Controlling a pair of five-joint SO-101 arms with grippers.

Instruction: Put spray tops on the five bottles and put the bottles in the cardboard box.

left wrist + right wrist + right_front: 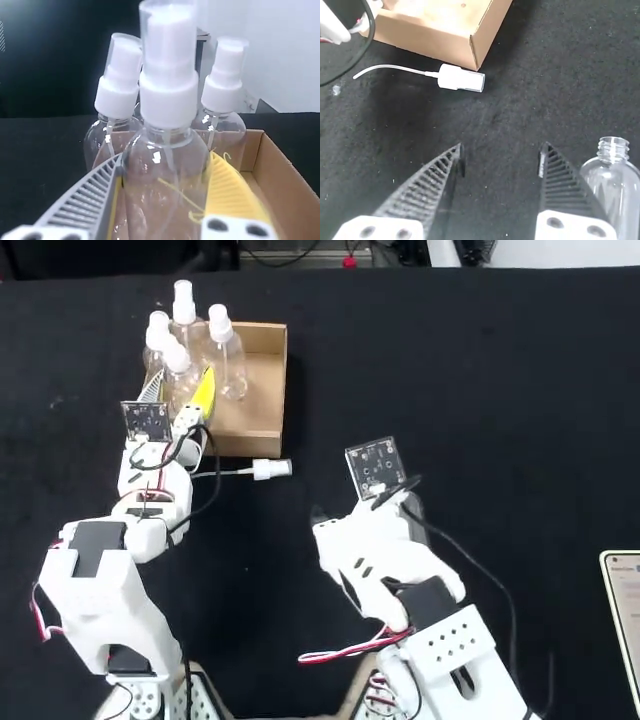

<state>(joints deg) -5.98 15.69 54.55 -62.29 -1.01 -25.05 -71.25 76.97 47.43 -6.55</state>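
A: Upper left, the capped bottle (pixel 165 165)?
B: Clamped in the left hand (pixel 165 192), at the cardboard box (pixel 265 430). The right hand (pixel 501 160), apart, hangs by the uncapped bottle (pixel 612 172) and spray top (pixel 461 78); likely light, slick: grip mid-body.

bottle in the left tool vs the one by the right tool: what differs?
Left-tool bottle wears a white spray top; the right-side bottle has a bare threaded neck. The first is clamped in the left tool by the cardboard box; the second sits free beside the open right tool. Both are clear plastic.
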